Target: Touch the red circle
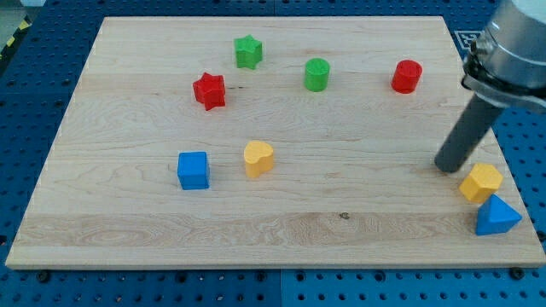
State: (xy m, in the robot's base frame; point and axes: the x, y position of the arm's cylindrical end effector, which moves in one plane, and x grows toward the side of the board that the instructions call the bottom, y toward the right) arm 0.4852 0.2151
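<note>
In the camera view, the wooden board (281,230) fills most of the frame, lying on a blue perforated table (17,128). My arm comes in from the upper right corner, and its dark rod slants down toward the view's left; my tip (445,167) rests on the board at right of centre. The arm ends in that plain rod, so there is no claw to open or close, and it has hold of nothing.

The red circle (407,76) stands in the upper right of the frame, well apart from my tip, up and a little to the view's left of it. The orange hexagon (482,182) sits just beside my tip, to its lower right, and I cannot tell whether the two touch. The blue triangle (496,216) lies right below the hexagon, at the board's lower right edge.

Along the top, the green star (248,51) is left of centre and the green circle (317,74) is near centre. The red star (209,90) lies in the upper left. The blue cube (194,170) and the yellow heart (258,158) sit near each other at lower left of centre.
</note>
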